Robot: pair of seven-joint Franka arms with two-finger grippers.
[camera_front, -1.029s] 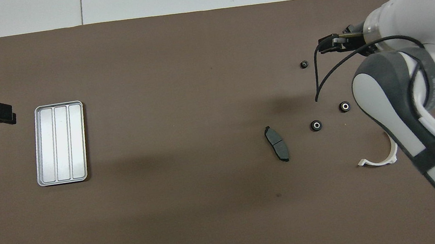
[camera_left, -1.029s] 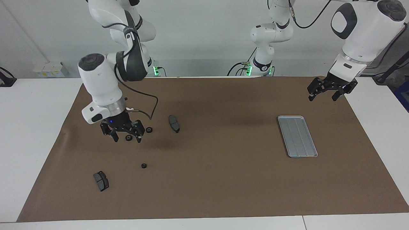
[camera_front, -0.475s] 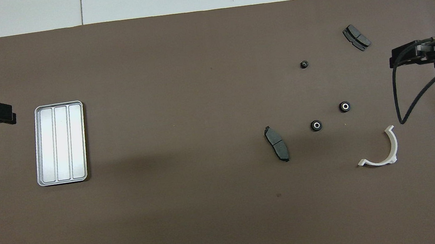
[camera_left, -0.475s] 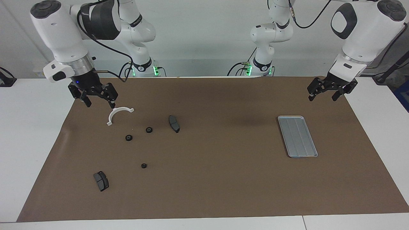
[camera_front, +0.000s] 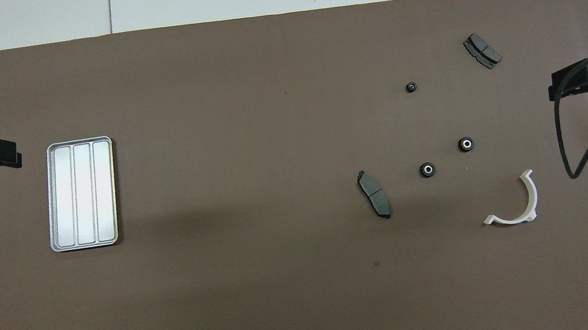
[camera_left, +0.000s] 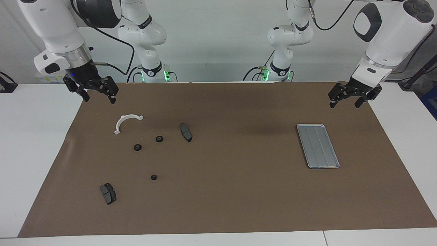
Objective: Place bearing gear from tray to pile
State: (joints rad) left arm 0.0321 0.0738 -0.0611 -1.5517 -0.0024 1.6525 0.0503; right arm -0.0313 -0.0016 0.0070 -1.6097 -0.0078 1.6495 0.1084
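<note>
Silver-grey metal is seen in the tray (camera_left: 318,146), which lies flat on the brown mat (camera_left: 232,191) toward the left arm's end of the surface; its long axis runs roughly from the robots outward, slightly slanted in the facing view, and its lengthwise ridges follow that axis. Nothing is seen in the tray. The pile is spread loosely toward the right arm's end, well apart from the tray. Three small black bearing gears are seen on the mat: one bearing gear (camera_left: 159,138) lies just beside a second bearing gear (camera_left: 137,147), and a third bearing gear (camera_left: 154,177) lies farther from the robots. A dark brake pad (camera_left: 186,132) lies beside the first gear, its long axis running roughly from the robots outward. Another brake pad (camera_left: 108,193) lies farthest from the robots, near the third gear. A white bracket (camera_left: 127,122) lies nearest the robots, its open side turned away from them. The right hand (camera_left: 96,94) is held released and empty in the air over the mat's edge at the right arm's end, above and apart from the bracket. The left hand (camera_left: 347,100) is held released and empty over the mat's corner, apart from the tray; that arm waits.
</note>
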